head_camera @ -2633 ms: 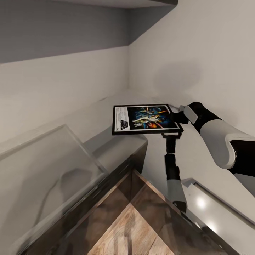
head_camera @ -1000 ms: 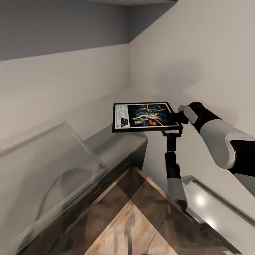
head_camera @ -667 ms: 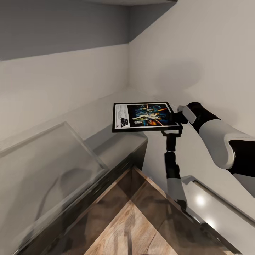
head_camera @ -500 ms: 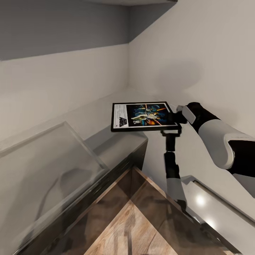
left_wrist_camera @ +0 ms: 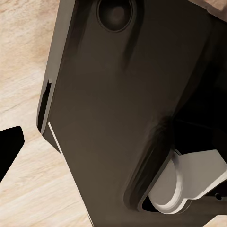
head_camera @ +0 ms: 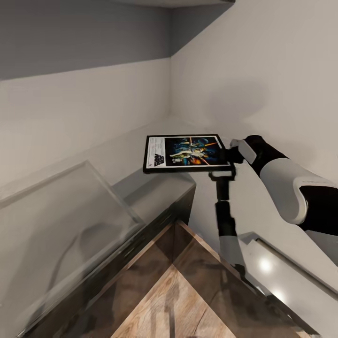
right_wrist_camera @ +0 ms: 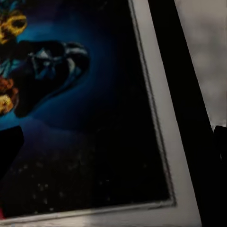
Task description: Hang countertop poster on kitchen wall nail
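And there's the poster (head_camera: 186, 153), up off the kitchen countertop (head_camera: 155, 188) and held nearly flat in mid-air over the corner where the two white walls meet, just right of centre in the head view, artwork facing up! The right gripper (head_camera: 227, 156) has it by the end at the poster's 3 o'clock, jaws clamped on the black frame, white forearm running back towards 4 o'clock. At the far end, the 9 o'clock side, sits the white title strip, where the blocky logo reads as "STAR WARS"; the smaller print beside it is too fine to read. The right wrist view puts us right on the picture: blue-black starfield, a dark helmeted face, white border, black frame. The left wrist view gives a dark robot housing over pale wood flooring, and the left jaws' state cannot be told
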